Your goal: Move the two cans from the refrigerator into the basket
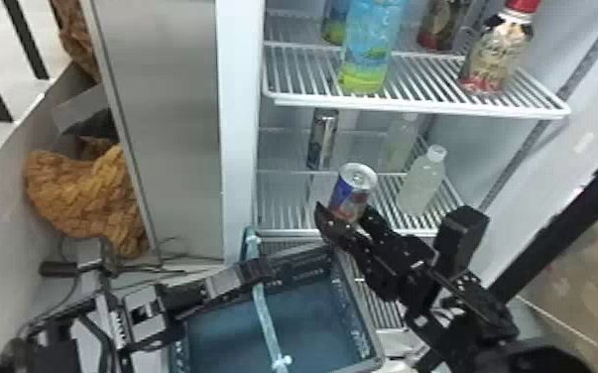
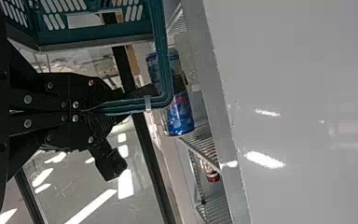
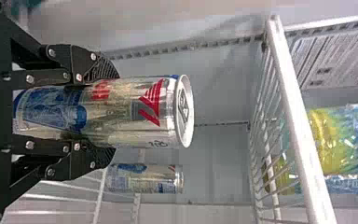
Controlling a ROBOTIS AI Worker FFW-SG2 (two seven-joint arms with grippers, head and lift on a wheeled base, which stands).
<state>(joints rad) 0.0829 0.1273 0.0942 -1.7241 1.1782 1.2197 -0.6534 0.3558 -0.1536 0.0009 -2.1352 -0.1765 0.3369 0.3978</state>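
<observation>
With the right gripper (image 1: pixel 344 211) clamped on the silver-and-blue drink can (image 1: pixel 352 192) just beyond the basket (image 1: pixel 354 312), clear its rim, then lower before releasing; the left gripper (image 1: pixel 257 270), pinching the handle (image 1: pixel 264 310), should steady it. The second can (image 1: pixel 323 139) stands farther beyond the basket.

Glossy metal can (image 3: pixel 123 112), plastic basket (image 1: pixel 317 322)

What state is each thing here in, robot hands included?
Refrigerator: open
Front can: upright, gripped
Back can: upright, shelved
Basket: handle raised
Left gripper: shut on basket handle
Right gripper: shut on front can
Blue bottle: upright
Red-capped bottle: upright, capped
White-capped front bottle: upright, capped
</observation>
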